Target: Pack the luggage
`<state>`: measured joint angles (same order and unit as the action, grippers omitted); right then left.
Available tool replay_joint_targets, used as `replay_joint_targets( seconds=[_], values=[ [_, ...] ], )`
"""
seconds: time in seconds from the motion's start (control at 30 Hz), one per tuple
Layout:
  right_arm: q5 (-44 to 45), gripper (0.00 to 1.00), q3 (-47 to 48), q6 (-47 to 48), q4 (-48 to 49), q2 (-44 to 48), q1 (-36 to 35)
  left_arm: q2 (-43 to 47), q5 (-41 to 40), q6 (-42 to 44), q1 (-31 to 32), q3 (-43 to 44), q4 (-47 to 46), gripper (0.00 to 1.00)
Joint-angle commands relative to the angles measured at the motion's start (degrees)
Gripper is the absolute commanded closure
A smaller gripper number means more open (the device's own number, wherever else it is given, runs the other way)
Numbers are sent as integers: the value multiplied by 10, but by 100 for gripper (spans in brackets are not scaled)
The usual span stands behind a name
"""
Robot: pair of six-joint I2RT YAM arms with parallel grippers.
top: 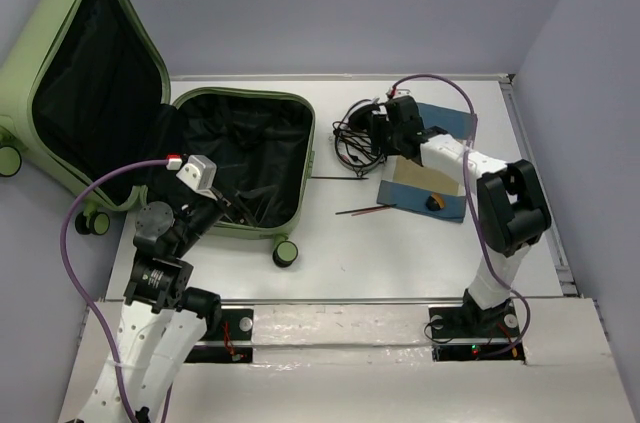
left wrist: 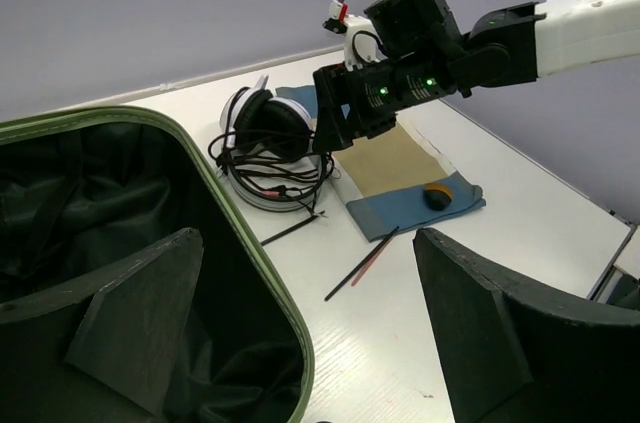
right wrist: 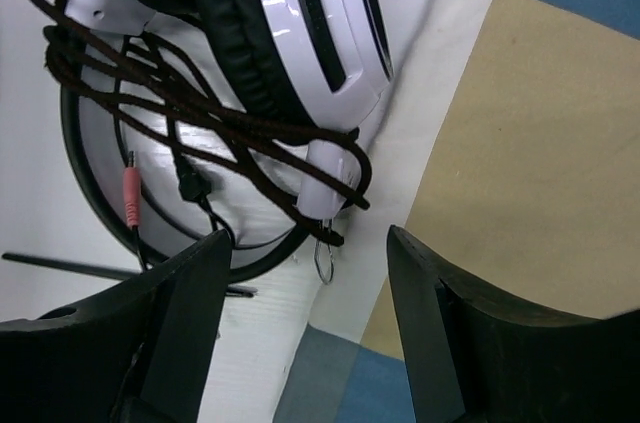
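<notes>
The light-green luggage (top: 90,33) lies open at the left, its black-lined base (top: 245,153) empty; its rim (left wrist: 262,273) shows in the left wrist view. White headphones (top: 357,133) with a tangled dark cable lie on the table, also in the left wrist view (left wrist: 262,133) and the right wrist view (right wrist: 290,33). A blue and tan cloth (top: 428,168) lies right of them with a small dark and orange object (top: 434,203) on it. My right gripper (top: 378,128) is open just above the headphones' edge (right wrist: 310,293). My left gripper (top: 222,208) is open over the suitcase's front rim (left wrist: 310,343), empty.
Thin dark and red sticks (top: 365,209) lie on the table between the suitcase and the cloth, also in the left wrist view (left wrist: 362,263). Another thin stick (left wrist: 290,230) lies by the headphones. The suitcase wheels (top: 285,253) stand at its near corner. Grey walls enclose the table.
</notes>
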<state>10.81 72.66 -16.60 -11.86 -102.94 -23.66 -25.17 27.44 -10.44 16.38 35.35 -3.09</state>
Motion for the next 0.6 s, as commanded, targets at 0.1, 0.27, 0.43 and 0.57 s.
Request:
replay_joint_targets(
  seconds=[0.1, 0.27, 0.43, 0.57],
  values=[
    [47, 35, 99, 30, -33, -76, -2, 2, 8, 6, -6, 24, -17, 1],
    [52, 42, 132, 29, -41, -113, -8, 0, 9, 5, -7, 23, -18, 1],
    [69, 71, 155, 21, -44, -129, -8, 0, 8, 4, -8, 24, -18, 1],
    [79, 88, 171, 11, -44, -131, -8, 2, 5, 3, -8, 23, -18, 1]
  ],
)
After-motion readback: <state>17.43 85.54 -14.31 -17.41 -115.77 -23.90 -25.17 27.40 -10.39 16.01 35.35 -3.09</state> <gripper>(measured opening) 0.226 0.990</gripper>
